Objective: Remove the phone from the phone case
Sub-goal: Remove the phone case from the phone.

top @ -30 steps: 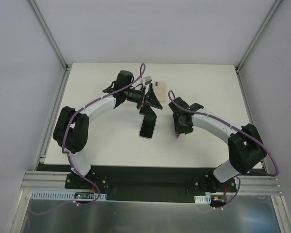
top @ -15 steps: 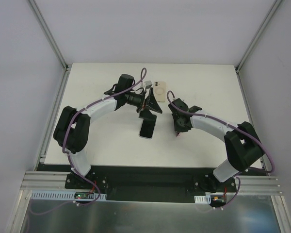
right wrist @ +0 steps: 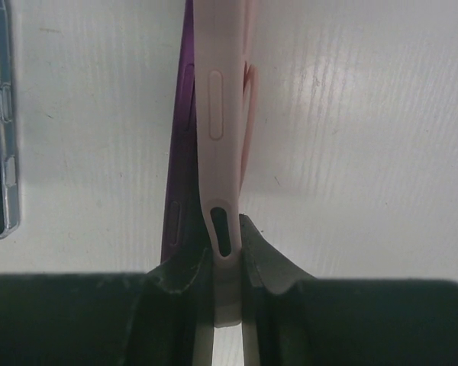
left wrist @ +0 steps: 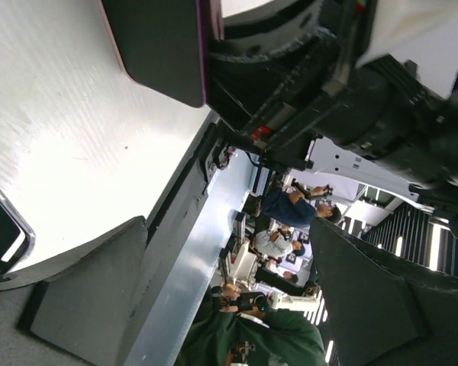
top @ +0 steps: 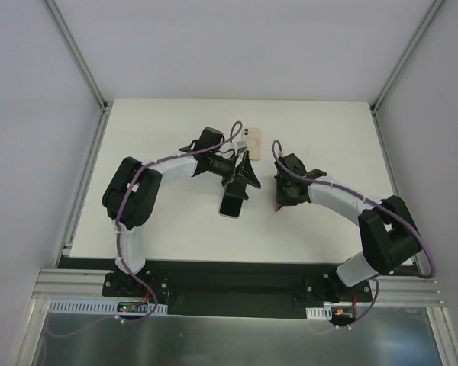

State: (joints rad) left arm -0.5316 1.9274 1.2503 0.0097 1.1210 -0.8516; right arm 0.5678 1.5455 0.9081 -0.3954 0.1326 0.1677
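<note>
White bench (top: pixel 160 229) carries everything. Left arm (top: pixel 168 164) reaches in to the bench centre, right arm (top: pixel 343 200) comes in from the right side.

Left claw (top: pixel 242 177): fingers spread wide, nothing between them, hanging well above the top end of the black phone (top: pixel 230 203). That phone lies flat, screen up, clear bumper edge visible in the right wrist view.

Right claw (right wrist: pixel 225 245): pinched tight on the lower end of the pink case (right wrist: pixel 217 114). Case stands on its long edge on the bench, just right of the black phone and not touching it.

Purple phone (right wrist: pixel 182 137) is against the case's left face, its edge showing along the case. Can't tell if it's fully seated or partly out.

Cream phone (top: pixel 252 138) lies flat at the back, behind the left claw, partly covered by it.
</note>
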